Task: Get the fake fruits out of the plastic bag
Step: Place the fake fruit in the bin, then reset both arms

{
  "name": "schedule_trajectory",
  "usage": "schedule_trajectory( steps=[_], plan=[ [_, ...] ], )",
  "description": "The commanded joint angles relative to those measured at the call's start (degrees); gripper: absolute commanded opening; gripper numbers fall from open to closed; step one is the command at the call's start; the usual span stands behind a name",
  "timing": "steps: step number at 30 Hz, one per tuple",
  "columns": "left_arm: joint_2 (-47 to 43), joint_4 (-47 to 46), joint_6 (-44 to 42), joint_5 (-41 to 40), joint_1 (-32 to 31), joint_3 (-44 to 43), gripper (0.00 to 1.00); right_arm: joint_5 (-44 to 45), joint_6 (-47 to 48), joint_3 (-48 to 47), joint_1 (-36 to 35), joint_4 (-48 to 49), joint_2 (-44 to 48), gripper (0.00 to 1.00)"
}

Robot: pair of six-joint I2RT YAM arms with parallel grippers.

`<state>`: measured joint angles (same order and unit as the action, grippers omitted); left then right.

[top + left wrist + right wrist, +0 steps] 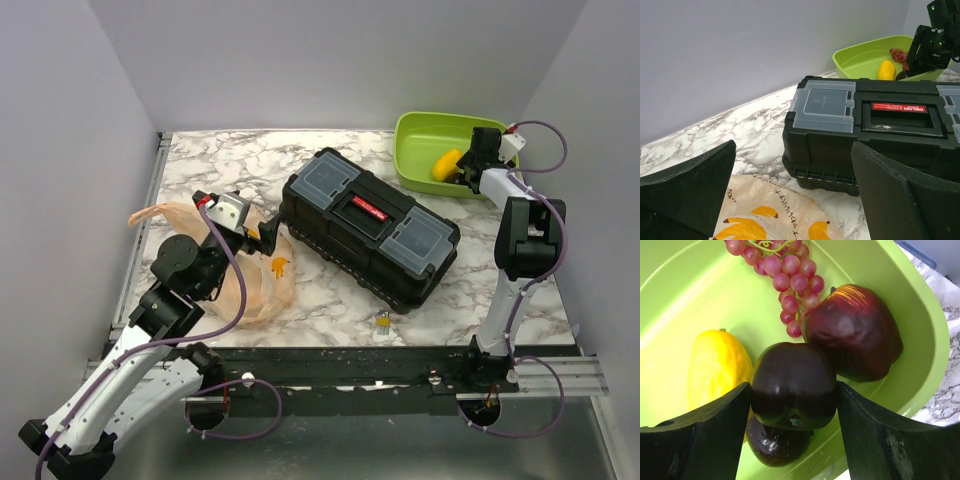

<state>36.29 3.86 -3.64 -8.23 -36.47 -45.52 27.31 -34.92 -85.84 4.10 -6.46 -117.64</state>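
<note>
One dark purple fruit (792, 385) is seen between the fingers of the right gripper (792, 389), flanked closely on both sides. Whether it is clamped or merely resting there cannot be told. It lies on top of a second dark fruit (775, 445). A yellow lemon-like fruit (717, 365) is placed just to its left, and a dark red apple-like fruit (855, 332) touches it on the right. A cluster of red grapes (790, 280) is laid behind them, against the apple-like piece.

All of these are contained in the green tub (420, 140), which is set at the far right corner of the counter (330, 300), with the right gripper lowered into it.

The plastic bag (250, 285) is spread on the counter at the left, near the front, its banana prints facing up. No fruit can be made out inside it. The left gripper (265, 238) is held over the bag's right end with its jaws spread wide and nothing between them.

A black toolbox (370, 225) is set diagonally between bag and tub, lid closed, with its near left corner just beside the bag. A small yellowish item (383, 320), too small to identify, is left near the counter's front edge.
</note>
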Motion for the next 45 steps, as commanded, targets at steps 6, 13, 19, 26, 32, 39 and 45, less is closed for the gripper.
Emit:
schedule_trajectory(
  steps=[6, 13, 19, 26, 32, 39, 45],
  plan=[
    [-0.08, -1.66, 0.52, -0.14, -0.2, 0.69, 0.97, -2.5, 2.02, 3.3, 0.18, -0.63, 4.56, 0.85],
    [0.06, -1.69, 1.43, 0.39, -0.27, 0.6, 0.97, -5.73, 2.74, 11.54, -0.5, -1.36, 15.31, 0.86],
    [0.75, -0.97, 2.6, 1.0, -0.27, 0.19, 0.97, -10.7, 4.18, 22.05, -3.22, -1.52, 28.41, 0.86],
    [1.82, -0.87, 3.38, 1.12, -0.23, 0.09, 0.97, -24.4, 7.57, 34.0, -4.1, -1.24, 47.14, 0.88],
    [1.6, 0.27, 5.29, -0.1, -0.24, -1.72, 0.97, -34.62, 8.34, 33.78, -4.1, -5.42, 60.75, 0.93],
    [-4.27, 4.06, 8.54, -0.74, -0.22, -7.67, 0.98, -45.91, 10.38, 27.1, -4.1, -9.08, 71.13, 1.0],
    [-11.62, 8.04, 9.63, -2.5, -0.24, -12.57, 0.99, -44.64, 10.53, 20.42, -4.1, -12.76, 73.85, 1.0]
  ],
)
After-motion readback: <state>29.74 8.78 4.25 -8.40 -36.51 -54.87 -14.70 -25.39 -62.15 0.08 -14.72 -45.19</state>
